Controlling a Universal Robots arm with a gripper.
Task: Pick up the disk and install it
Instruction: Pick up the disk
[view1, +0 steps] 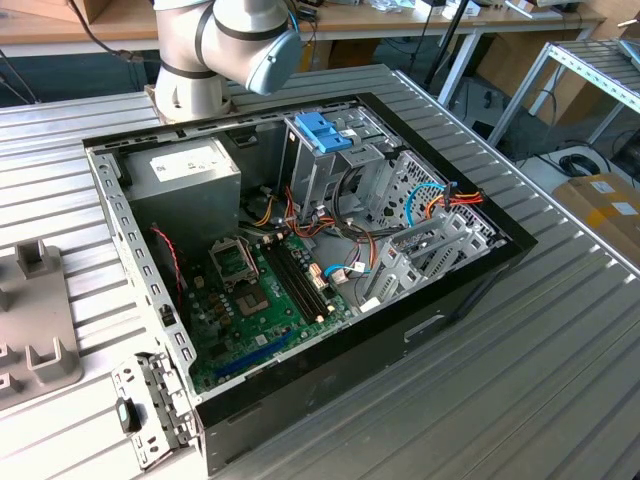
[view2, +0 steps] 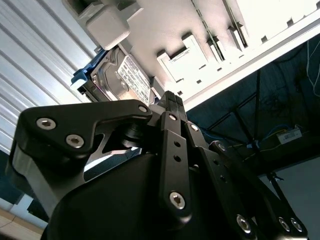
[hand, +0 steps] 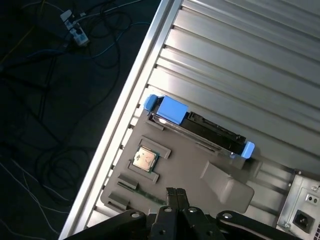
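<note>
Step in hand: the pick, not done yet. My gripper (hand: 175, 191) is empty in both wrist views. Fingers (hand: 171, 198) are pressed together w/ no gap I can see, nothing pinched.

The disk (hand: 200, 125) stands on its long edge in a slot of the grey tray (hand: 215, 182), on the tray's side next to the bare ribbed table (hand: 240, 60). Its blue carrier (hand: 172, 110) shows at both ends. In the second wrist view the disk (view2: 127, 75) turns its white label face toward me, just past my tips. I'm near it but apart, over the tray, no contact. A small square chip (hand: 145, 159) sits in another pocket of the same tray; not my target.

Install side: the open computer case (view1: 300, 250) sits mid-frame in the exterior view, w/ the drive cage (view1: 335, 175) and its blue handle (view1: 322, 133) in the upper middle of that frame.

Judgement: no part of the transfer is done, approach only. The pick calls for fingers spread first. Then they need lining up across the disk's thin body, clear of slot walls & carrier tabs, so it lifts straight w/o jamming.
</note>
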